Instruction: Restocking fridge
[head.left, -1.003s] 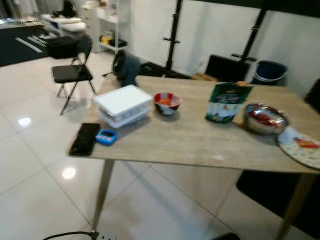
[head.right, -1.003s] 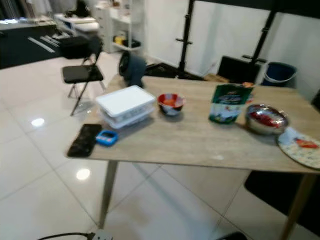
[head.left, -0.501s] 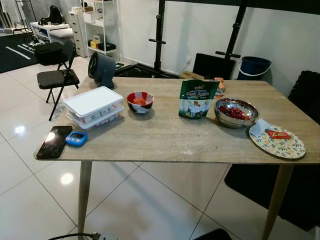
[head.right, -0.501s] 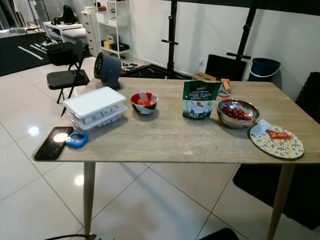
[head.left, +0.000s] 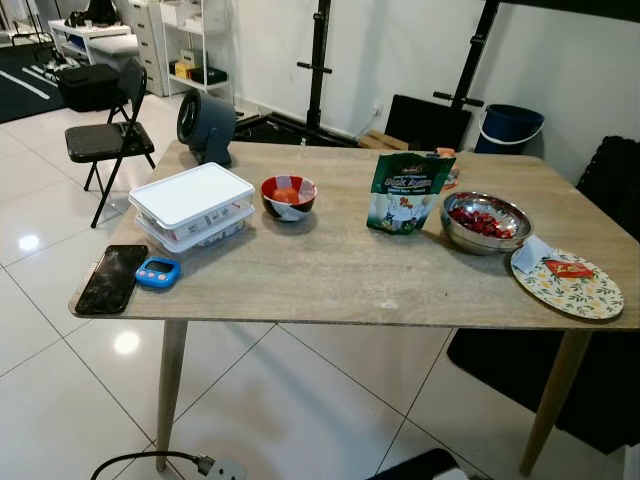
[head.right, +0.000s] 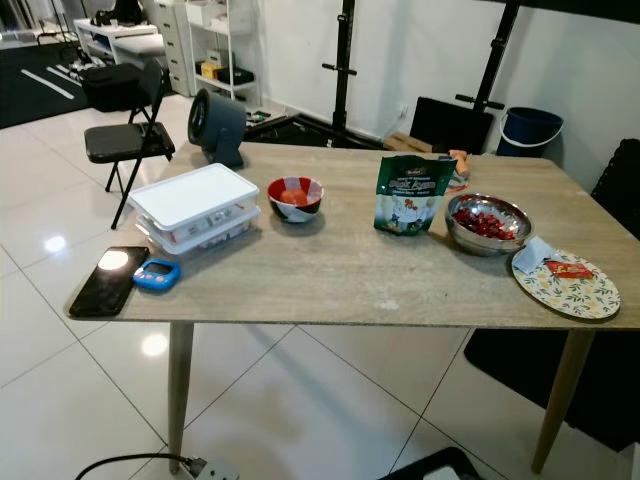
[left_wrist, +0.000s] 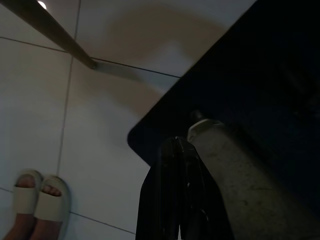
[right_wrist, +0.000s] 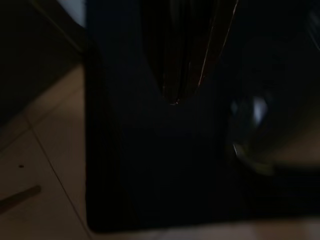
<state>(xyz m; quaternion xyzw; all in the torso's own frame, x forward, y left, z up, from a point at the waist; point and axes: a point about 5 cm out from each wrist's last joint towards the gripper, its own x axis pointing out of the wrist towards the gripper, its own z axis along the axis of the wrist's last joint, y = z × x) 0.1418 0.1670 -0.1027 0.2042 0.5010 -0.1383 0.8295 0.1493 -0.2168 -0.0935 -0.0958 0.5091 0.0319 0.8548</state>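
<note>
While both arms hang idle below table level:
L gripper (left_wrist: 172, 200): fingers together, over dark mat; a person's slippered feet (left_wrist: 35, 202) on tile nearby.
R gripper (right_wrist: 175, 75): very dark, can't tell if fingers apart or together.
Containers: steel bowl (head.left: 487, 221) w/ red fruit; small red bowl (head.left: 288, 195) w/ orange pieces; white lidded box (head.left: 194, 205), contents hidden; green pouch (head.left: 407, 192) upright between the bowls.
Edges: phone (head.left: 111, 278) & blue timer (head.left: 158, 271) at table (head.left: 330, 285) corner; floral plate (head.left: 568, 285) near far-right edge.
Room: open tile before table.

Camera: it has moved, so the whole picture shifted and is sharp now, not blurry.
Table (head.left: 340, 290): nothing on it has moved.
Floor: a plug and cable (head.left: 190, 463) show more.
</note>
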